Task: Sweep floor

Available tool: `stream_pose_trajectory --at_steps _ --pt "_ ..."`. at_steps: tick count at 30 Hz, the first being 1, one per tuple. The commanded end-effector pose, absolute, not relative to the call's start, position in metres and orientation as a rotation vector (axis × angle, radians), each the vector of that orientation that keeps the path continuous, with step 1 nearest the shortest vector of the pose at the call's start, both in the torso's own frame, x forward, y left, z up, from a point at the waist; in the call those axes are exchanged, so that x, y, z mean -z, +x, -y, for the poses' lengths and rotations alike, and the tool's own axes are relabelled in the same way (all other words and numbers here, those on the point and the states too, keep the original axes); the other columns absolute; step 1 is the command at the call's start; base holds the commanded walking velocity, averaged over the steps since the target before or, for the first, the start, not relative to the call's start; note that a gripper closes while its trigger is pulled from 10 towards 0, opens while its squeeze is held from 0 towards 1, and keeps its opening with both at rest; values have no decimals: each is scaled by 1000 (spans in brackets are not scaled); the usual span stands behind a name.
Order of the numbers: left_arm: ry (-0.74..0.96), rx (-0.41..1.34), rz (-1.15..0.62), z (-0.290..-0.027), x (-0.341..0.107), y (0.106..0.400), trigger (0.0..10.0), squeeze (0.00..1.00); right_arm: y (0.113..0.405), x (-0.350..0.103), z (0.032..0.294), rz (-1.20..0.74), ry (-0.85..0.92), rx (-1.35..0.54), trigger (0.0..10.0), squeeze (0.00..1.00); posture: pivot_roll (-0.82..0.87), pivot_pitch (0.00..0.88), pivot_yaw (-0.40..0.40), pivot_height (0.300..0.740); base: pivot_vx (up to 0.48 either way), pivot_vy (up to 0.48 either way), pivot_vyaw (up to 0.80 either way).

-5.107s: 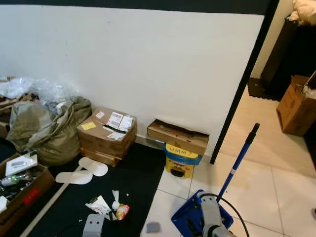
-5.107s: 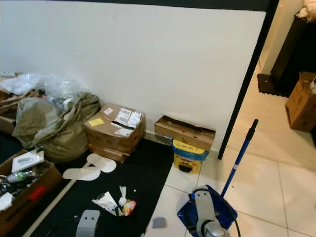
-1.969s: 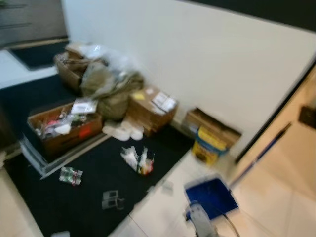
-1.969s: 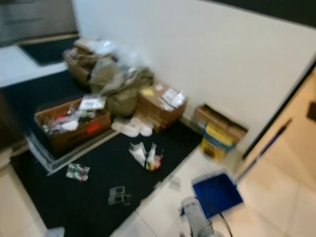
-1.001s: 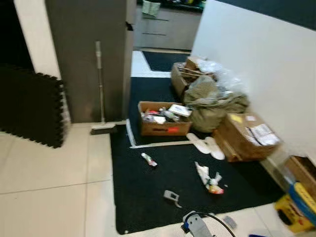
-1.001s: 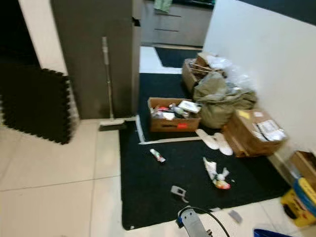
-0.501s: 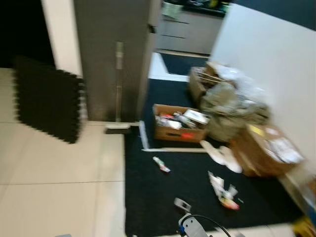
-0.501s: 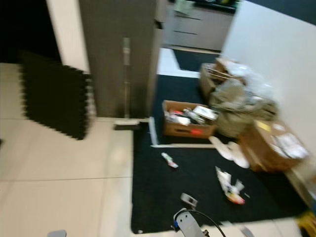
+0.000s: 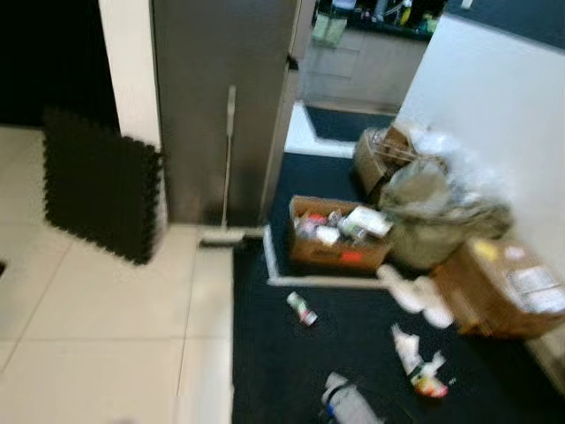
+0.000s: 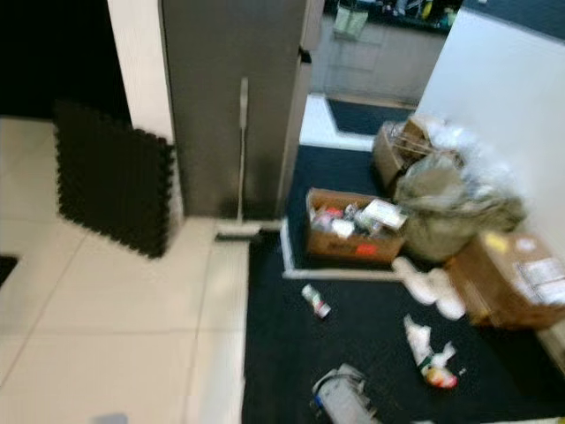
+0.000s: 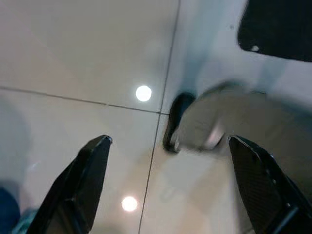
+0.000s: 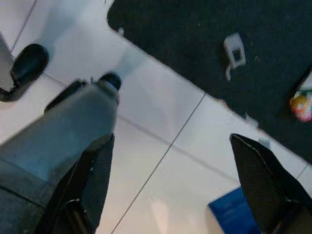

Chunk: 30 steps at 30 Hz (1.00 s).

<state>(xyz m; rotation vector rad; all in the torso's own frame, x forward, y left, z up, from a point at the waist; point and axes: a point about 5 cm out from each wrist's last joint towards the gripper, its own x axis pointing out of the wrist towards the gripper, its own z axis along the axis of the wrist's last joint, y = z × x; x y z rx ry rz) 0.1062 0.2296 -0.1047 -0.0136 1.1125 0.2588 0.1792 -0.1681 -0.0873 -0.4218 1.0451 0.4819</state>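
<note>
A broom (image 9: 227,168) leans upright against a grey cabinet (image 9: 221,97), well ahead of the robot's grippers. The left gripper (image 11: 165,161) and right gripper (image 12: 168,161) hang over pale floor tiles (image 12: 161,195), fingers spread apart, holding nothing.

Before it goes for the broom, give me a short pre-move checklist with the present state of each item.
1. Broom located: ok, it stands upright against the grey cabinet, head on the tile.
2. Path to the broom passable: ok, bare tile lies between robot and broom.
3. Left gripper free: ok, open over tile, holding nothing.
4. Right gripper free: ok, open, holding nothing.
5. Litter to sweep identified: ok, a small bottle and crumpled wrappers lie on the black mat.
6. Dustpan ready: cannot tell, just a blue corner in the right wrist view.
</note>
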Motion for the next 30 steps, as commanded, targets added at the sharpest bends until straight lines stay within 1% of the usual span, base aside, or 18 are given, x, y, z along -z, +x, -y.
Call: stream_pose_trajectory --at_steps 1,12,16,25,26,30 --pt "-9 -241 -1140 -226 107 100 10000 0 180 87 166 -1040 -429 -499 10000 0 159 0 -175 740 315 0 550" --pt "-14 -246 -1148 -227 108 97 10000 0 178 88 164 -1043 -416 -514 10000 0 161 0 -173 740 315 0 777" --pt "-18 -249 -1150 -226 108 95 10000 0 180 87 165 -1034 -413 -492 10000 0 165 0 -176 740 315 0 800" --pt "-18 -249 -1150 -226 109 95 10000 0 180 87 166 -1030 -414 -482 10000 0 167 0 -178 740 315 0 0" --pt "-18 -248 -1151 -226 109 94 10000 0 181 87 168 -1030 -443 -468 10000 0 168 0 -179 740 315 0 0" --pt "-14 -240 -1148 -225 109 96 10000 0 189 83 170 -1017 -424 -420 10000 0 181 0 -187 740 313 0 -800"
